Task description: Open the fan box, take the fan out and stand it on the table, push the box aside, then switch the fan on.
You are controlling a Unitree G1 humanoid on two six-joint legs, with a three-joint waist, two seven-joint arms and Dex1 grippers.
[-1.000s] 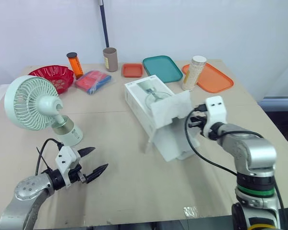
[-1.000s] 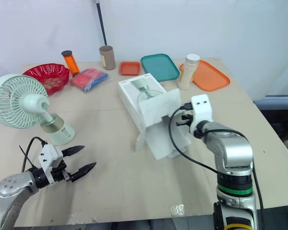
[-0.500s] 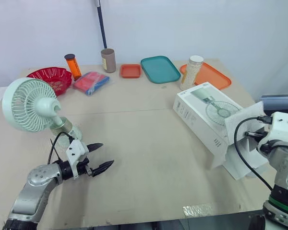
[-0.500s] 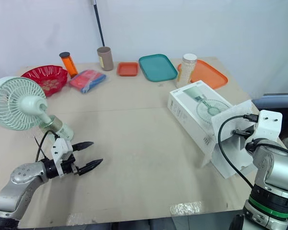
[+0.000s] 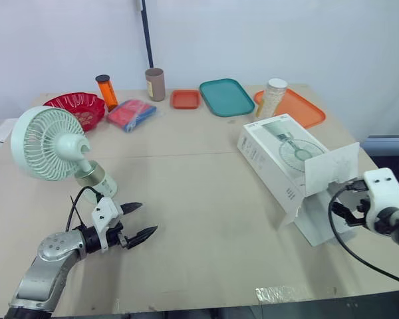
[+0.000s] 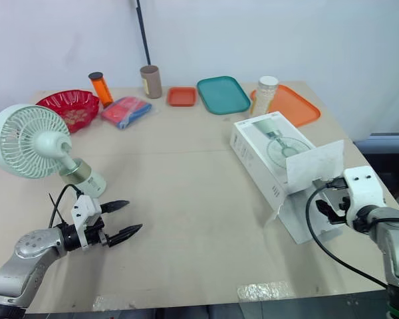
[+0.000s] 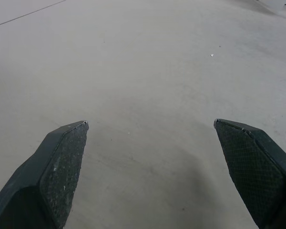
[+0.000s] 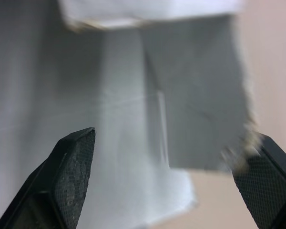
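Box [image 5: 279, 149] has slid from mid-table to the right edge; right gripper [image 5: 339, 212] gapes empty at its open end. Fan [image 5: 50, 143] stands left; next the spread, empty left gripper [image 5: 148, 217] must find its switch.

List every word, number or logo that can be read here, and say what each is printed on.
No text here is legible.
Side wall of the fan box: small dark print, too small to read.
Top of the box: a picture of a fan, no words that can be made out.
Pale label on the brown cup: too small to read.
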